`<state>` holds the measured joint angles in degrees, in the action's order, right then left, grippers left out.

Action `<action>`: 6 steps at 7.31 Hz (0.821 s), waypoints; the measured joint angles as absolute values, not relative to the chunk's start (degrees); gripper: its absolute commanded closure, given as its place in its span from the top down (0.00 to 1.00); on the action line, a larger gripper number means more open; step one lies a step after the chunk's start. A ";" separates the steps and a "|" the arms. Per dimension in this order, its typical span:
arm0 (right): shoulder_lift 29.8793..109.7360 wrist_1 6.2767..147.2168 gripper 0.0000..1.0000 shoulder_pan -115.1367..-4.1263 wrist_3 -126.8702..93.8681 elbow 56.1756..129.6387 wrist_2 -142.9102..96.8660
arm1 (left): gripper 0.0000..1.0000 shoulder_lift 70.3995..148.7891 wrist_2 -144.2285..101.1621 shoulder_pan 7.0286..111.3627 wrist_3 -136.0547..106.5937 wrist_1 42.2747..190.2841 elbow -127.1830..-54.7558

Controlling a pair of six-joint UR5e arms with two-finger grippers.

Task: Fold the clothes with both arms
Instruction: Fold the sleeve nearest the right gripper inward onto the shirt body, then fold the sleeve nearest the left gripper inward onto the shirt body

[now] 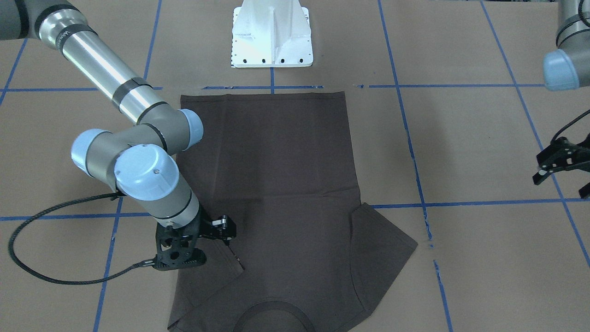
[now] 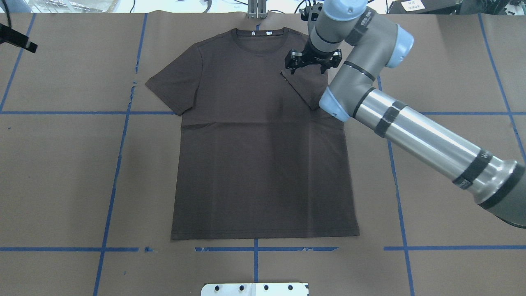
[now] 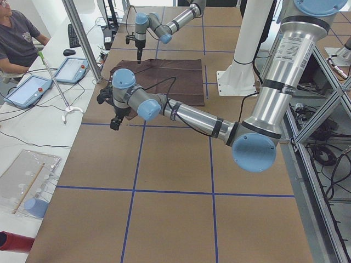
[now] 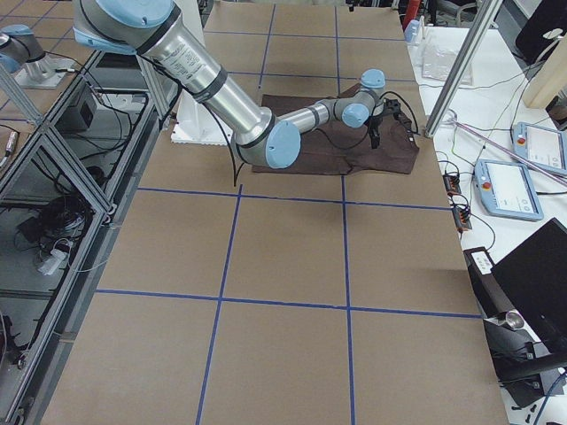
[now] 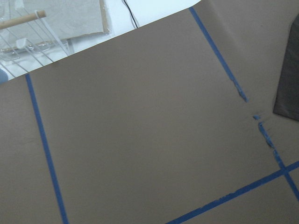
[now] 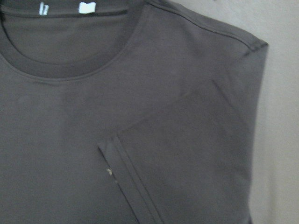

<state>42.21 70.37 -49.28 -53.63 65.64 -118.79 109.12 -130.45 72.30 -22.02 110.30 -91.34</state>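
Observation:
The dark brown T-shirt [image 2: 263, 164] lies flat on the brown paper, collar [image 2: 257, 41] at the far side. Its sleeve on my right is folded in onto the chest [image 2: 304, 88], which also shows in the right wrist view [image 6: 196, 154]. The other sleeve [image 2: 172, 84] lies spread out. My right gripper [image 2: 309, 68] hangs just over the folded sleeve, open and empty; it also shows in the front view [image 1: 203, 246]. My left gripper [image 1: 562, 177] is open and empty, well off the shirt's left side. The left wrist view shows only a sleeve corner [image 5: 289, 88].
The white pedestal [image 1: 272, 37] stands on my side of the shirt's hem. Blue tape lines [image 2: 119, 164] cross the paper. An operator [image 3: 19, 38] sits at a side table with tablets [image 3: 27, 90] beyond the collar end.

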 measured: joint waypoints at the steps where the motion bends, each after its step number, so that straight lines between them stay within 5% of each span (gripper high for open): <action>1: 45.17 78.44 1.00 -50.34 -53.86 73.08 -120.28 | 1.00 112.10 -128.17 68.61 -29.25 111.39 -90.10; 3: 49.01 91.68 1.00 -51.49 -53.95 85.43 -121.73 | 1.00 118.26 -123.17 62.31 -45.12 119.85 -82.55; 6: 57.61 93.08 1.00 -51.76 -54.12 96.71 -123.39 | 0.99 124.95 -109.86 54.53 -56.25 130.19 -69.75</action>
<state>57.61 93.08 -51.76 -54.12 96.71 -123.39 124.95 -109.86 54.53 -56.25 130.19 -69.75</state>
